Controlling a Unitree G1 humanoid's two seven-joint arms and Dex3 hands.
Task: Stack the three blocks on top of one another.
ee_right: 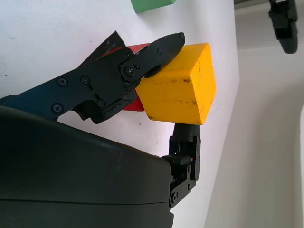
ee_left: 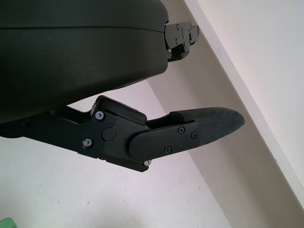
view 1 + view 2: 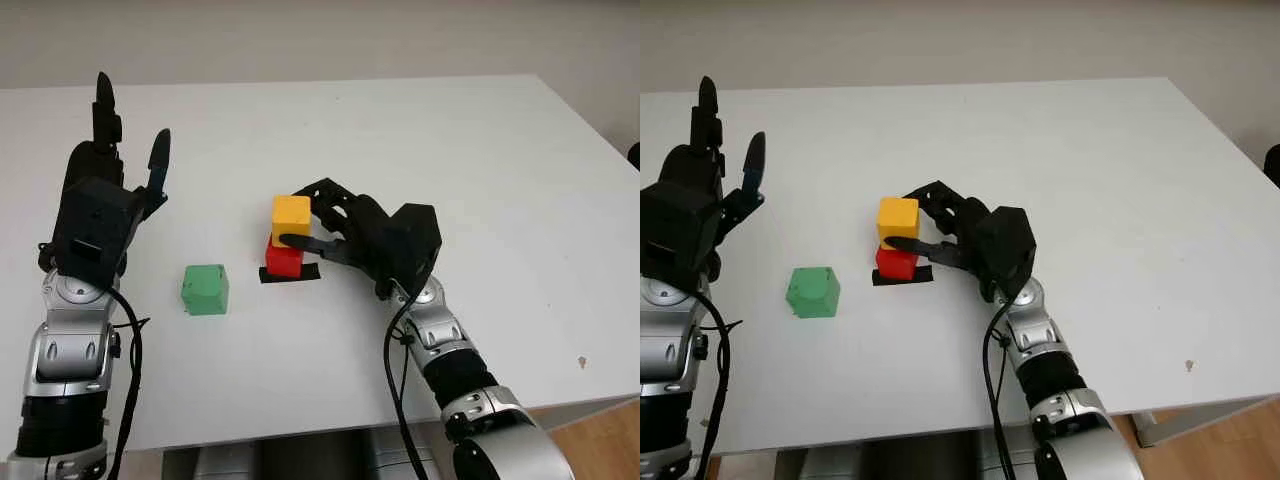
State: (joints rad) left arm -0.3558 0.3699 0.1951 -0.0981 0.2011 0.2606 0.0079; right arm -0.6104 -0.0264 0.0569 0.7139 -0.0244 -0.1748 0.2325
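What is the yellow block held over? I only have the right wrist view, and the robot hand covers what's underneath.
Observer: The yellow block is held just above a red block, which stands on a black patch on the table.
Reviewer: Is the right robot hand clamped on the yellow one?
Observer: Yes, the right robot hand has fingers on two opposite sides of it.
Reviewer: I see a green corner. Where is that block?
Observer: The green block stands alone on the table, apart from the other two, on the left arm's side.
Reviewer: And the other hand?
Observer: The left robot hand is open, raised above the table to the left of the green block.
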